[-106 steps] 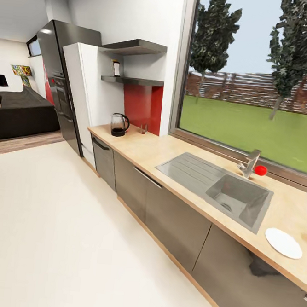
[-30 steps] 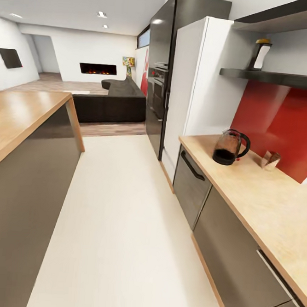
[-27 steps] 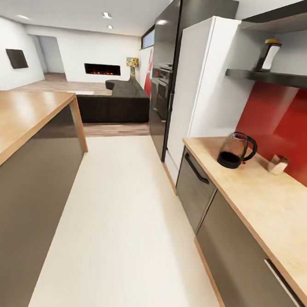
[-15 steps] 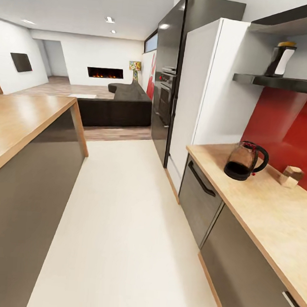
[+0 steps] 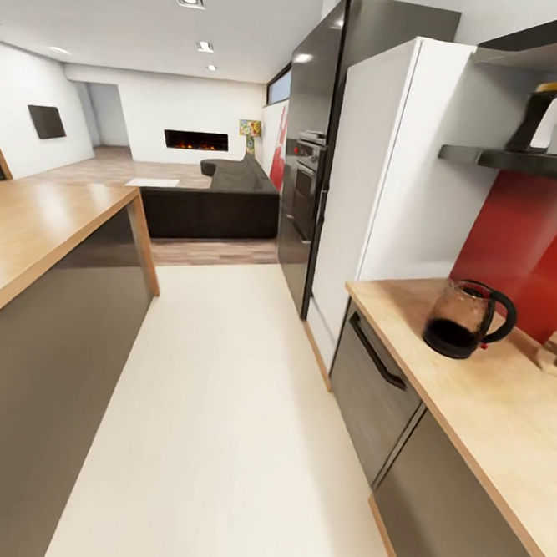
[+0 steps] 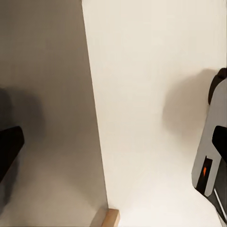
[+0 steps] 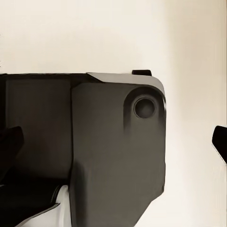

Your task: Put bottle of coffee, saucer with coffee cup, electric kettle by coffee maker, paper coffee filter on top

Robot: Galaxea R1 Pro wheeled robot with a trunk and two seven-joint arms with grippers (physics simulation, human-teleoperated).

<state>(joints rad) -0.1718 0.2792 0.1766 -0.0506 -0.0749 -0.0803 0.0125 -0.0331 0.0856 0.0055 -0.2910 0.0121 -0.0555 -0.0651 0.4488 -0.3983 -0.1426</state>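
Black left gripper [image 6: 113,144] jaws wide apart, empty; right gripper [image 7: 113,142] likewise.

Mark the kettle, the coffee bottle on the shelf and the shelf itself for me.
Kettle [image 5: 460,318]: head view, on its glass body.
Bottle [image 5: 543,120]: head view, on its white label.
Shelf [image 5: 489,158]: head view, on its dark front edge.
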